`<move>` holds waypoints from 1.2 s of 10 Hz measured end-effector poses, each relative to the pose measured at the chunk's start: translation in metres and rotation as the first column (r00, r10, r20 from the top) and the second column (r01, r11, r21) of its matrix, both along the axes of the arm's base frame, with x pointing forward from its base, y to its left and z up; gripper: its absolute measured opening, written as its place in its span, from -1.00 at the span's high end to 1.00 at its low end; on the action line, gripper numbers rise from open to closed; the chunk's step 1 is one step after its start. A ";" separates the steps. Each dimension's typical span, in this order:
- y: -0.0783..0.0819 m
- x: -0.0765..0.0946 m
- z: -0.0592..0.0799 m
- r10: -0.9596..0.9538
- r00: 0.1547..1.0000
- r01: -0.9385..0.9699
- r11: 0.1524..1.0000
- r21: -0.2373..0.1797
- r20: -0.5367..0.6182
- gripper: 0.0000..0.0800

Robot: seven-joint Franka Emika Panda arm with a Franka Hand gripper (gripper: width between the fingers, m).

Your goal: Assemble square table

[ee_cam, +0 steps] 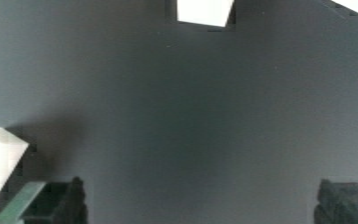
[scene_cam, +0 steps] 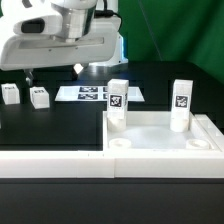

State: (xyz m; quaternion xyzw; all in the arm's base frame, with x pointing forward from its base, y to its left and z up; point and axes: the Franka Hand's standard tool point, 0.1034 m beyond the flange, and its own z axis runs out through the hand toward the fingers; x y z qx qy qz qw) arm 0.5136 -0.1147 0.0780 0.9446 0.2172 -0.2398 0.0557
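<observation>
Wrist view: gripper [ee_cam: 197,203] spread wide, empty, over black table [ee_cam: 176,110]; square tabletop [scene_cam: 160,140] sits at the exterior view's lower right with two legs [scene_cam: 118,100] upright at its far corners, so the risk is an off-centre pinch tipping a loose leg [scene_cam: 39,97] or knocking it away.

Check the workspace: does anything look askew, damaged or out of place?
Nothing stands out. The upright legs stand straight on the top; the loose legs sit on the table at the exterior view's left, near the marker board. The gripper is open, empty.
</observation>
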 end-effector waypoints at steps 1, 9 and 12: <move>0.001 -0.005 0.000 0.000 0.998 -0.001 1.000 -0.018 -0.064 -0.62; -0.020 -0.071 -0.026 -0.154 0.905 0.090 0.980 -0.177 -0.396 -0.62; -0.028 -0.076 -0.032 -0.138 0.913 0.084 0.984 -0.155 -0.384 -0.62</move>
